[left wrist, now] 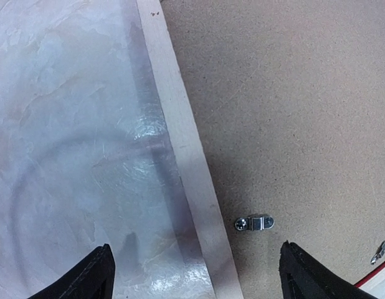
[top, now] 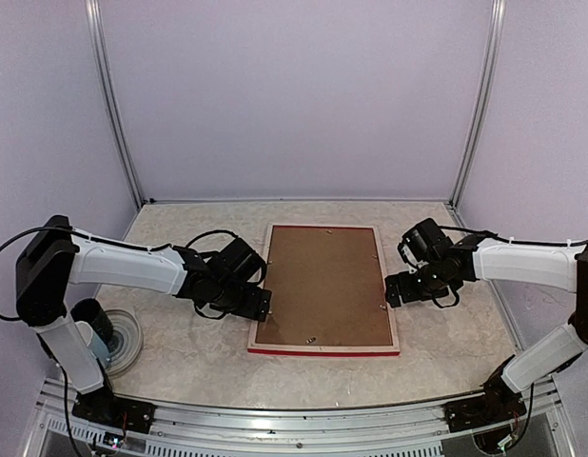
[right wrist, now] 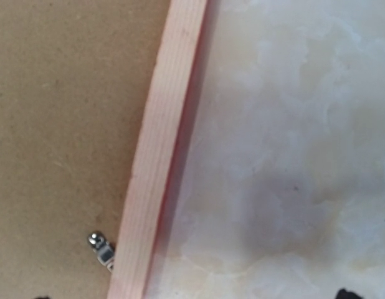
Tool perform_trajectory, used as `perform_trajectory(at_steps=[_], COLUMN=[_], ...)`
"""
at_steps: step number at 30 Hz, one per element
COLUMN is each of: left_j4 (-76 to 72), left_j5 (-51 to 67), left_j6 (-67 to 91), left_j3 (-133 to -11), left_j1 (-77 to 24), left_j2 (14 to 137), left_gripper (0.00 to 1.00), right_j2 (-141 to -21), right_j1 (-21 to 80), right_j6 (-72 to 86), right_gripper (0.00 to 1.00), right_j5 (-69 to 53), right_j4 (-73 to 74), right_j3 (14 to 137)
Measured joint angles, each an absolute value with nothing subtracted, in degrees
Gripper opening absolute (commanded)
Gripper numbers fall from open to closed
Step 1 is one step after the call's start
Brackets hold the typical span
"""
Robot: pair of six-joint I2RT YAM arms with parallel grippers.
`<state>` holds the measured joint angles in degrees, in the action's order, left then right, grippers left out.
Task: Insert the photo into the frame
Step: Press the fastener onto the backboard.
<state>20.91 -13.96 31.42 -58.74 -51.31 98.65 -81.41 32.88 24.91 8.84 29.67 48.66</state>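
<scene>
The frame shows pale bare wood on its back, matt, with fine straight grain and a red-painted outer edge. Inside the frame lies a brown board, matt and finely speckled like pressed fibre, carrying a small shiny metal clip. Outside the frame, the table is glossy and marble-patterned, with soft reflections.

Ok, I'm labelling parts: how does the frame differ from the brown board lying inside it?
The frame is pale wood with a red outer edge; the backing board is plain brown. The frame is a thin border, the backing board a sheet filling it. Both are rectangular and lie flat.
</scene>
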Motion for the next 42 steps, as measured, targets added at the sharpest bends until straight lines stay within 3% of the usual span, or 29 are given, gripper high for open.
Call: perform_trajectory(at_steps=[18,42], left_j4=[20.6,17.39], left_j5=[-14.02,-13.93], left_j6=[30.96,30.57], left_j3=[-58.94,-59.79], left_j1=[-51.31,-50.06], left_j2=[102.26,104.2], left_gripper=[0.85,0.71], right_j2=[-81.08,-81.08], right_j1=[32.88,32.88], right_j6=[24.93,24.93], right_gripper=[0.99,0.99], right_j5=[9.08,9.26], right_j4=[29.67,29.67], right_j3=[48.03,48.03])
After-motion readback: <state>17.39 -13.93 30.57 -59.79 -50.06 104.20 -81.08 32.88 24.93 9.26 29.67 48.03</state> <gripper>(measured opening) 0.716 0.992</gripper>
